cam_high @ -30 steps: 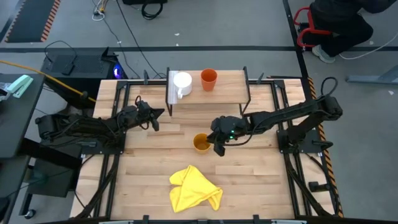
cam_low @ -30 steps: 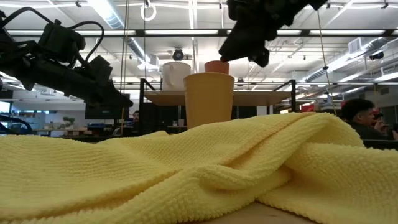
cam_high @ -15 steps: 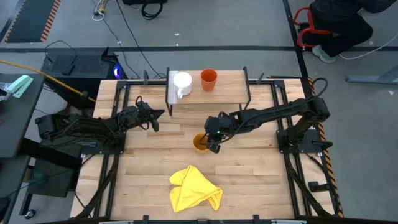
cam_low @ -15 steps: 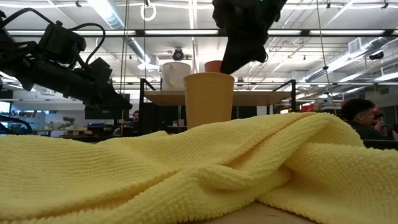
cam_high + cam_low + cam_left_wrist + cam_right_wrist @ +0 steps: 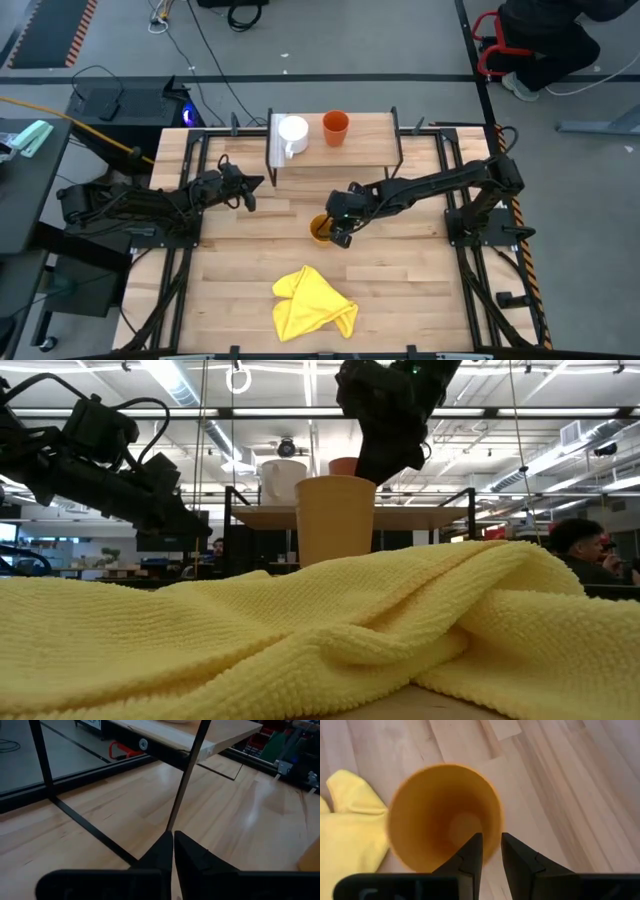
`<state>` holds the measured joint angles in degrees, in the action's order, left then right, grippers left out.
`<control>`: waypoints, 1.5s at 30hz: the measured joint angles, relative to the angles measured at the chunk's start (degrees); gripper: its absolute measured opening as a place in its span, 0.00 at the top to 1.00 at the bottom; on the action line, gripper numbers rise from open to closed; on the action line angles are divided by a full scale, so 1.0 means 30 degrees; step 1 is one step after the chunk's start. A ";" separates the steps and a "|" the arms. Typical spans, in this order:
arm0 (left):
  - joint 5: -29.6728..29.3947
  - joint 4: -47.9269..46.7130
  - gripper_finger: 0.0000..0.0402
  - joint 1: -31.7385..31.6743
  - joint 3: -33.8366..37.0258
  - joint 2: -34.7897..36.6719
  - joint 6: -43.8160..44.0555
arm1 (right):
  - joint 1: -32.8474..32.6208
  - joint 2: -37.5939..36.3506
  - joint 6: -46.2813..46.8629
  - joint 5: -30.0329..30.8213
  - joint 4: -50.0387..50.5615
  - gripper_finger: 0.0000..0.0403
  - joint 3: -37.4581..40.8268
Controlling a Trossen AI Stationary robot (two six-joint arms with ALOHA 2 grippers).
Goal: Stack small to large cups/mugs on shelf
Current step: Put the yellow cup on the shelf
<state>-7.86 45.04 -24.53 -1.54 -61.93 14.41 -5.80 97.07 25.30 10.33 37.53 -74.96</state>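
From above, my right gripper (image 5: 336, 228) hangs over the rim of the yellow-orange cup (image 5: 320, 229) standing on the tabletop (image 5: 400, 290) in front of the shelf (image 5: 365, 150), where the white mug (image 5: 292, 134) and red-orange cup (image 5: 336, 127) sit, while my left gripper (image 5: 250, 190) waits near the shelf's left legs. At table height, a yellow cloth (image 5: 320, 635) fills the foreground beneath that cup. Through my right wrist, my fingers (image 5: 471, 854) stand slightly apart, straddling the cup's near wall; my left wrist shows its fingers (image 5: 162, 851) pressed together.
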 joint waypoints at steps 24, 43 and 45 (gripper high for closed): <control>0.0003 -0.0139 0.94 0.0000 0.0000 0.0000 0.0007 | 0.0000 0.0754 -0.0350 -0.0026 -0.0275 0.87 0.0022; 0.0000 -0.0597 0.94 0.0000 0.0000 0.0000 0.0016 | 0.0000 -0.0340 -0.0812 0.0694 0.2492 0.98 -0.0069; 0.0002 -0.0621 0.95 0.0000 0.0000 0.0000 0.0108 | 0.0000 -0.0655 -0.0838 0.1438 0.3421 0.99 -0.0264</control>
<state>-7.85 43.18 -24.53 -1.54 -61.93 14.74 -5.80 95.10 22.79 14.65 47.80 -75.75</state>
